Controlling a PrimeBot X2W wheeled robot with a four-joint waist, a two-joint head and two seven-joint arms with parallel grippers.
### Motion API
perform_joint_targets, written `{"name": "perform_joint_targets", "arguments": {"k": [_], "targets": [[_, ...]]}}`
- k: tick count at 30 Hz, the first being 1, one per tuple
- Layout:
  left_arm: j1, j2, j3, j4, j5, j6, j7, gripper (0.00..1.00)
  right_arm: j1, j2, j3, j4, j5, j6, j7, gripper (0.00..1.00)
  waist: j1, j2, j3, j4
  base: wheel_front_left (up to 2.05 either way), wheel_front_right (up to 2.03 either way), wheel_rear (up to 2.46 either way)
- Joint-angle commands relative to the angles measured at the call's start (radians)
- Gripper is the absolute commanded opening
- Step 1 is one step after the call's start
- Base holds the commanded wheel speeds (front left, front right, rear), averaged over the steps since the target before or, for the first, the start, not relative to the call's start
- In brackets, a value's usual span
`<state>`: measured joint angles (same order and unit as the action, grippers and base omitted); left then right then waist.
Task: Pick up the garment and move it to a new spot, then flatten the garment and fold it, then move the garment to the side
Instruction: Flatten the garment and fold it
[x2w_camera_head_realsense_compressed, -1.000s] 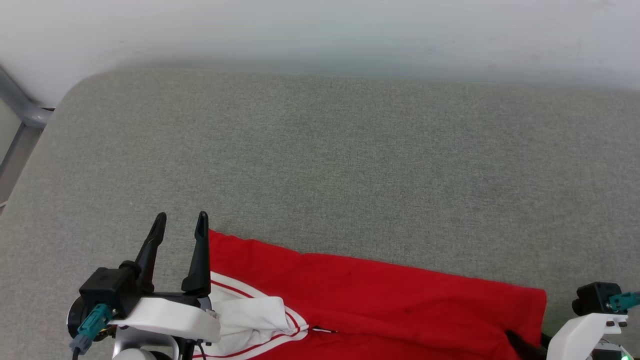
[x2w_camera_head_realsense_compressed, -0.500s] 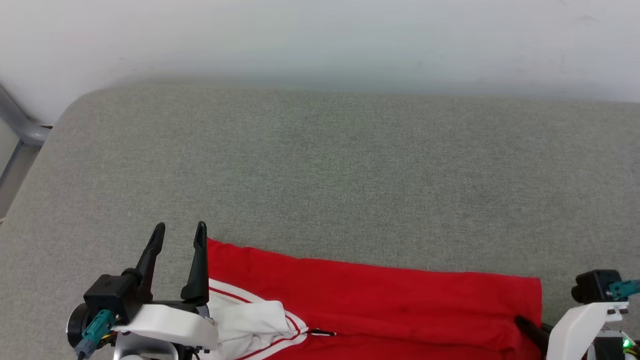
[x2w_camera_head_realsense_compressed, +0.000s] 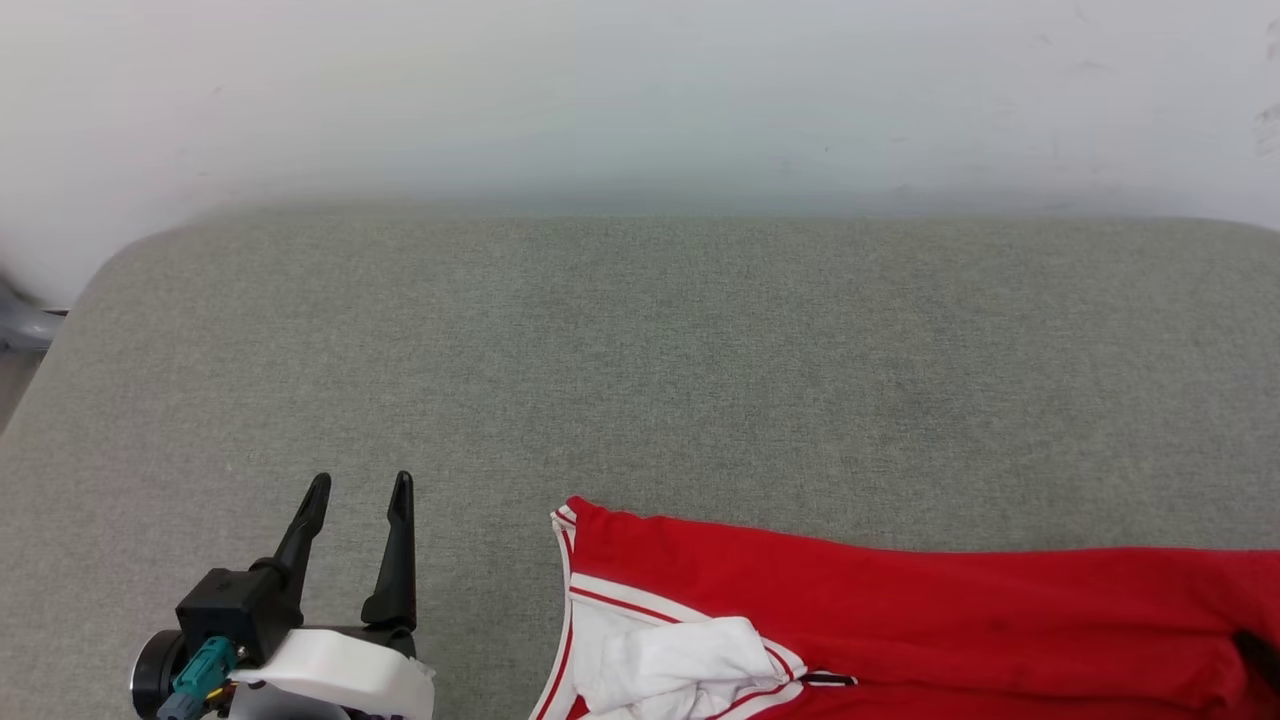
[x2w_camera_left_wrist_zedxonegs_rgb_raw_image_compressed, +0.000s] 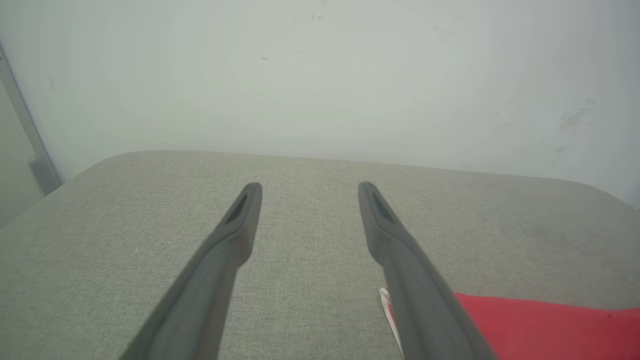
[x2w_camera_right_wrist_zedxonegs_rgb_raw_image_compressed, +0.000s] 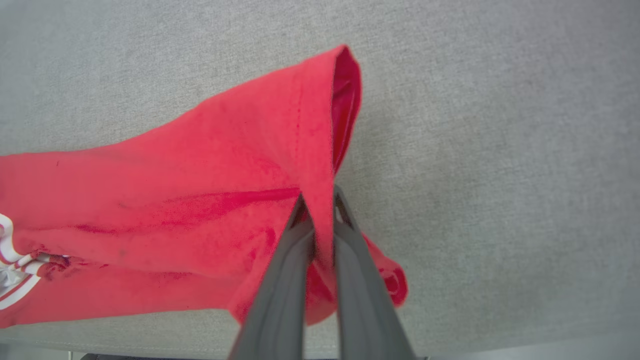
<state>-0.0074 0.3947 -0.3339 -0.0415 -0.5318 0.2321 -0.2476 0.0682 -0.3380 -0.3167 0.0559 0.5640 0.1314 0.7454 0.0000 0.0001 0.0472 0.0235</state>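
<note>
Right tool (x2w_camera_right_wrist_zedxonegs_rgb_raw_image_compressed: 318, 200) pinches the garment (x2w_camera_right_wrist_zedxonegs_rgb_raw_image_compressed: 190, 200) at its edge — best dragged low, slowly; left tool (x2w_camera_head_realsense_compressed: 361, 482) gapes wide, empty.

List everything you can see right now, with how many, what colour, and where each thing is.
garment: one, red with a white sleeve and striped trim, lying along the near edge of the padded surface, apart from the left gripper.
padded surface: one, grey woven fabric, spanning the head view under the garment.
wall: one, white with faint marks, behind the padded surface.
metal bar: one, grey, at the far left beside the padded surface.
left gripper: one, dark fingers, open and holding nothing, above bare surface at lower left.
right gripper: one, dark fingers, shut on the garment's red end.
</note>
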Motion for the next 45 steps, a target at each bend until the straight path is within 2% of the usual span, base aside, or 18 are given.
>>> {"name": "perform_joint_targets", "arguments": {"k": [1, 4, 9, 14, 17, 20, 23, 28, 34, 42, 43, 44, 45], "targets": [[0.005, 0.003, 0.0, -0.001, 0.006, 0.003, 0.003, 1.0, -0.004, 0.024, -0.028, 0.003, 0.027, -0.001, 0.02, 0.0, 0.0, -0.0001, -0.001, -0.004, 0.0, 0.0, 0.0], [0.006, 0.005, -0.002, 0.0, 0.004, 0.005, 0.005, 1.0, -0.028, 0.081, -0.078, 0.012, 0.1, -0.001, 0.088, 0.0, 0.0, -0.0001, -0.002, -0.008, 0.0, 0.0, 0.0], [0.002, 0.004, -0.008, 0.003, 0.003, 0.005, 0.01, 1.0, -0.056, 0.216, -0.109, -0.008, 0.306, -0.001, 0.228, 0.0, 0.0, -0.0001, -0.007, -0.002, 0.0, 0.0, 0.0], [-0.004, 0.0, -0.015, 0.005, 0.0, 0.003, 0.011, 1.0, -0.075, 0.282, -0.112, 0.011, 0.526, -0.001, 0.348, 0.0, 0.0, -0.0001, -0.007, 0.01, 0.0, 0.0, 0.0], [-0.018, -0.002, -0.02, 0.007, 0.001, -0.003, 0.01, 1.0, -0.087, 0.291, -0.063, 0.055, 0.654, -0.001, 0.369, 0.0, 0.0, -0.0001, -0.002, 0.021, 0.0, 0.0, 0.0], [-0.024, -0.004, -0.025, 0.011, 0.001, -0.007, 0.01, 1.0, -0.094, 0.289, 0.037, 0.095, 0.778, -0.001, 0.332, 0.0, 0.0, -0.0001, 0.004, 0.034, 0.0, 0.0, 0.0], [-0.039, -0.006, -0.029, 0.015, 0.001, -0.009, 0.011, 1.0, -0.096, 0.289, 0.149, 0.109, 0.846, -0.001, 0.279, 0.0, 0.0, -0.0001, 0.014, 0.05, 0.0, 0.0, 0.0], [-0.064, -0.012, -0.035, 0.019, 0.003, -0.019, 0.009, 1.0, -0.123, 0.289, 0.316, 0.119, 0.904, -0.001, 0.197, 0.0, 0.0, -0.0001, 0.045, 0.083, 0.0, 0.0, 0.0], [-0.094, -0.025, -0.036, 0.031, 0.002, -0.029, 0.0, 1.0, -0.172, 0.289, 0.473, 0.128, 0.923, -0.001, 0.123, 0.0, 0.0, -0.0001, 0.092, 0.112, 0.0, 0.0, 0.0], [-0.129, -0.049, -0.033, 0.051, 0.006, -0.042, -0.01, 1.0, -0.224, 0.288, 0.548, 0.167, 0.866, -0.001, 0.037, 0.01, 0.0, -0.0001, 0.143, 0.129, 0.0, 0.0, 0.0], [-0.13, -0.05, -0.033, 0.056, 0.007, -0.045, -0.011, 1.0, -0.229, 0.288, 0.558, 0.175, 0.856, -0.001, 0.033, 0.24, 0.0, -0.0001, 0.148, 0.129, 0.0, 0.0, 0.0], [-0.133, -0.053, -0.032, 0.06, 0.008, -0.048, -0.011, 1.0, -0.233, 0.289, 0.568, 0.177, 0.854, -0.001, 0.029, 0.43, 0.0, -0.0001, 0.153, 0.13, 0.0, 0.0, 0.0], [-0.137, -0.055, -0.031, 0.064, 0.009, -0.05, -0.011, 1.0, -0.237, 0.289, 0.573, 0.176, 0.854, -0.001, 0.018, 1.0, 0.0, -0.0001, 0.156, 0.13, 0.0, 0.0, 0.0]]}}
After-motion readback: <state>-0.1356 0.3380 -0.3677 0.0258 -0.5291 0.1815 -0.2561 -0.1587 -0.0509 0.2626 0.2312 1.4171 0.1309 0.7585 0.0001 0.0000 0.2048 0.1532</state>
